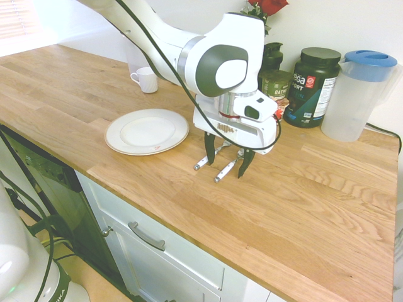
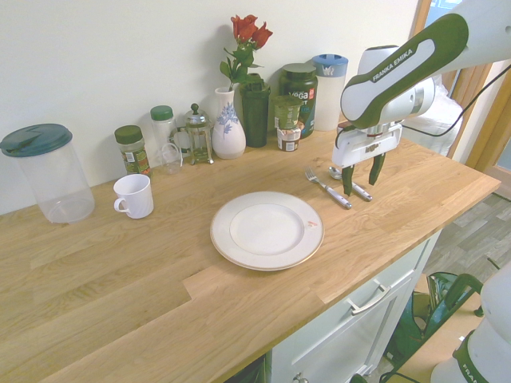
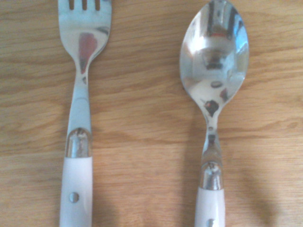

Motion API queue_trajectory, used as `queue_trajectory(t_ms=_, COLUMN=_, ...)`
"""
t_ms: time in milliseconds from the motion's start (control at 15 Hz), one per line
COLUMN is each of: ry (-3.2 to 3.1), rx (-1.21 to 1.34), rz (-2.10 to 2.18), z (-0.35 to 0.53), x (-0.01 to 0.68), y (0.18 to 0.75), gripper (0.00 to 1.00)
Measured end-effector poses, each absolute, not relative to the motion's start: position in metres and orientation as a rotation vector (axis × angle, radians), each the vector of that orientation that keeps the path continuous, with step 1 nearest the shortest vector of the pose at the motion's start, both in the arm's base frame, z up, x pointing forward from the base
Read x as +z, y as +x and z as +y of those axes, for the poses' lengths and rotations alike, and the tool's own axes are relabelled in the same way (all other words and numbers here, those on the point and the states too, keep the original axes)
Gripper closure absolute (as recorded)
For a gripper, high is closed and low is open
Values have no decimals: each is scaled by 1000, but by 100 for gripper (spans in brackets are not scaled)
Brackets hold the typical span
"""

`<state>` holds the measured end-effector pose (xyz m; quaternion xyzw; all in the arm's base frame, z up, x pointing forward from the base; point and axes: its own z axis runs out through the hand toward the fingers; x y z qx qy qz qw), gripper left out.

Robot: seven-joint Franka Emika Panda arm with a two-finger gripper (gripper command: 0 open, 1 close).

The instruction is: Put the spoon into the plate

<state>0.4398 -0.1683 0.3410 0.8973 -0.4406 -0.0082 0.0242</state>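
Note:
The spoon (image 1: 225, 172) (image 2: 363, 192) lies flat on the wooden counter, silver bowl toward the wall and white handle toward the counter's front edge. The wrist view shows the spoon (image 3: 214, 56) close up, beside a white-handled fork (image 3: 78, 118). My gripper (image 1: 227, 160) (image 2: 361, 177) stands open and points straight down, one finger on either side of the spoon's handle, with the tips close to the counter. Nothing is held. The cream-white plate (image 1: 116, 141) (image 2: 223, 239) sits empty on the counter, on the fork's side, about a hand's width from the cutlery.
The fork (image 1: 201, 164) (image 2: 329, 191) lies parallel to the spoon, between it and the plate. A white mug (image 1: 146, 79), a vase with roses (image 2: 229, 120), dark jars (image 1: 312, 85) and a clear pitcher (image 1: 356, 94) line the wall.

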Motion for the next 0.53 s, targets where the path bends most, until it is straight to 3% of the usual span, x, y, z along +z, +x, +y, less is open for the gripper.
queue_trajectory(t_ms=533, ry=2792, rx=-20, rz=-1357, z=-175, x=332, y=449, gripper=100)
